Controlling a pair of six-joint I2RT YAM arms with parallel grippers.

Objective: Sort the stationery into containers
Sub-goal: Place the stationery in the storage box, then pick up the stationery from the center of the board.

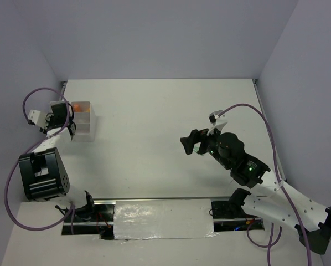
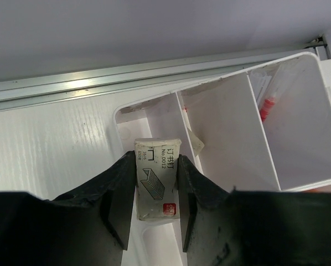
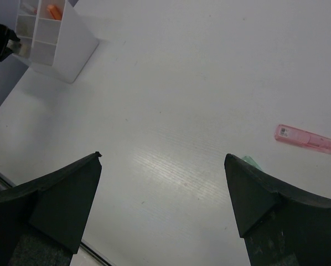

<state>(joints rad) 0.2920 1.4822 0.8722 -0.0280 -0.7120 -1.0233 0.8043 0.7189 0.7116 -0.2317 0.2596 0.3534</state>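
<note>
The white divided box (image 1: 83, 128) stands at the far left of the table. My left gripper (image 1: 62, 115) hovers over its left side, opening around a small white staples box (image 2: 156, 178) with printed text, above a compartment of the divided box (image 2: 226, 127). A red-orange item (image 2: 267, 106) lies in another compartment. My right gripper (image 1: 189, 142) is open and empty above the middle-right of the table. In the right wrist view, between and beyond the open gripper (image 3: 163, 158), lie a pink marker-like piece (image 3: 305, 138) and a green item (image 3: 252, 162) half hidden by the right finger.
The right wrist view also shows the divided box (image 3: 66, 52) far off with an orange item (image 3: 54, 11) inside. A metal rail (image 2: 99, 83) runs along the table's edge beside the box. Grey walls close in on three sides.
</note>
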